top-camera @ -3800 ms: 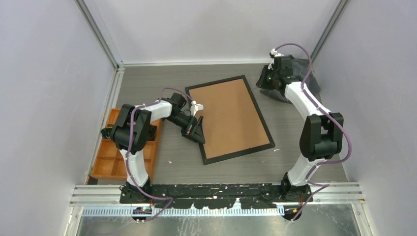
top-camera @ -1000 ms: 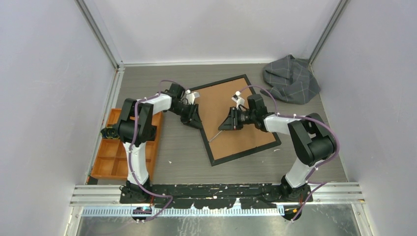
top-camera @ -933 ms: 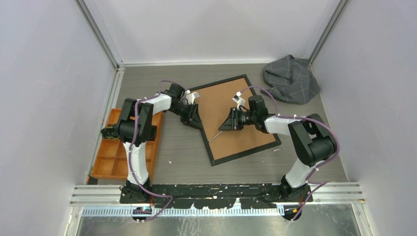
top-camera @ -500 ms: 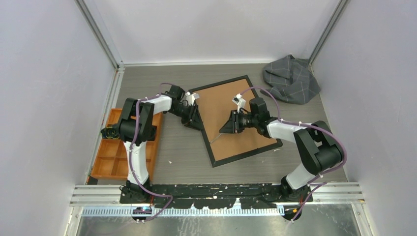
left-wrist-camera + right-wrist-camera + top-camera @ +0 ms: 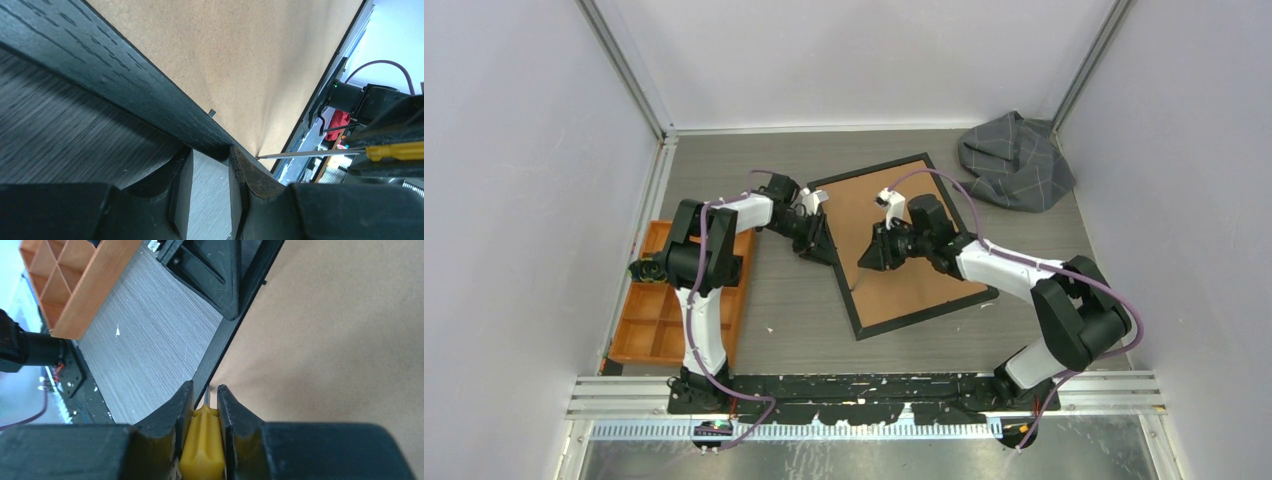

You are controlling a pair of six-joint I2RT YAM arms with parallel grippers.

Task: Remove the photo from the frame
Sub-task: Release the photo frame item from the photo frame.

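The frame (image 5: 924, 313) lies face down, its thin black border around a brown backing board (image 5: 904, 292). The photo is hidden under that board. My left gripper (image 5: 824, 252) comes in from the table side at the frame's left edge. In the left wrist view it (image 5: 210, 150) is shut on the black border (image 5: 100, 75), held at its fingertips. My right gripper (image 5: 869, 258) reaches over the board, shut on a yellow-handled screwdriver (image 5: 202, 440). The metal shaft (image 5: 300, 153) points down-left, with its tip where the board meets the left border.
An orange compartment tray (image 5: 649, 320) stands at the left, beside the left arm's base. A crumpled grey cloth (image 5: 1014, 160) lies at the back right corner. Walls enclose the table on three sides.
Since the earliest frame the right arm left the cloth corner and the frame turned slightly. In the last second it moved left over the board with the screwdriver. The left jaws closed on the border.
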